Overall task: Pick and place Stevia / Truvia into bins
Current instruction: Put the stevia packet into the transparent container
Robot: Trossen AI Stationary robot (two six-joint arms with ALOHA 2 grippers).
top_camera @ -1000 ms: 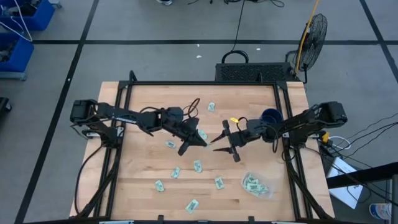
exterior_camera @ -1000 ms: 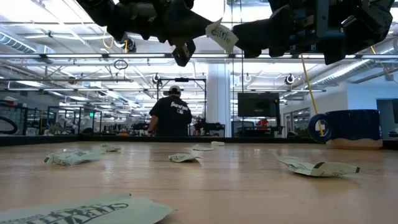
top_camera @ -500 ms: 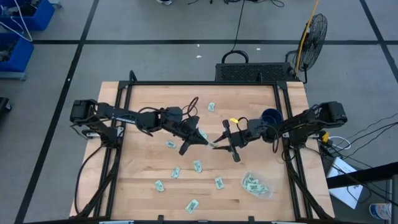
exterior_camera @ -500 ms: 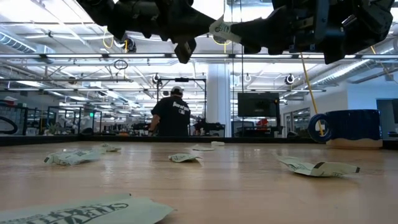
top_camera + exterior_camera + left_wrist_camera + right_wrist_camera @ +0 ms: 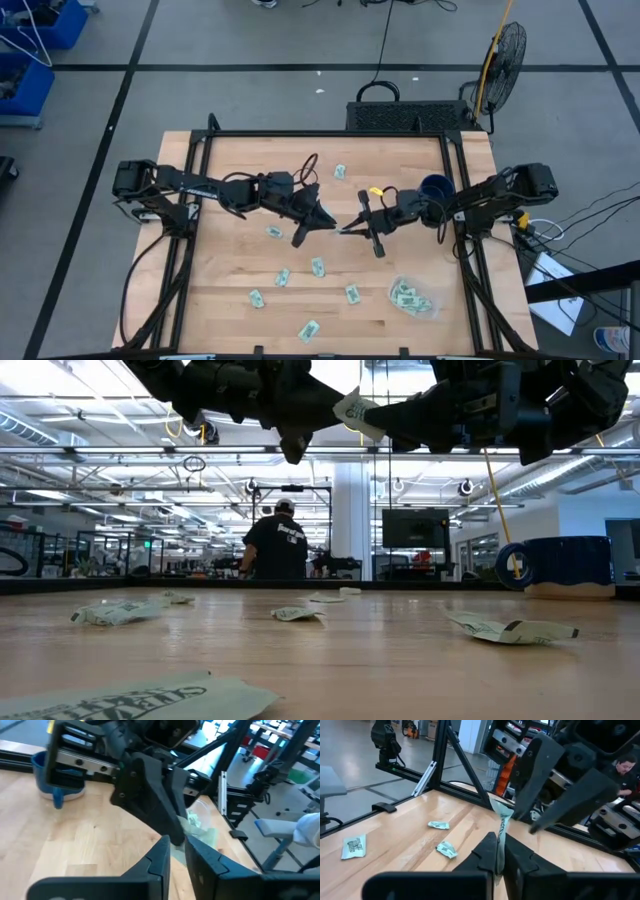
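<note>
My right gripper [image 5: 347, 230] is shut on one pale green and white sachet [image 5: 502, 822], high above the middle of the table; the sachet also shows in the low view [image 5: 358, 412]. My left gripper [image 5: 325, 220] faces it tip to tip from the table's left. Its fingers [image 5: 162, 857] stand a narrow gap apart at the sachet's far end, and I cannot tell whether they touch it. Several more sachets lie flat on the wood, such as one [image 5: 318, 266] near the middle. The clear bin [image 5: 410, 298] stands at the near right with sachets in it. My right gripper pinches one end of the sachet [image 5: 500, 840] between its two fingers. The fingers come level from the table's right side. The sachet sticks out past the fingertips toward my left gripper, on edge, and is lifted clear of the table.
A dark blue mug [image 5: 435, 187] stands at the table's right edge behind my right arm. Loose sachets lie at the far middle [image 5: 340, 171], the left of middle [image 5: 273, 232] and along the near part [image 5: 309, 330]. A person stands far behind the table [image 5: 277, 545].
My right gripper has stayed close by my left gripper and the sachet that hung at its tip. It has taken hold of the sachet. The sachet stays high above the table between the two grippers.
</note>
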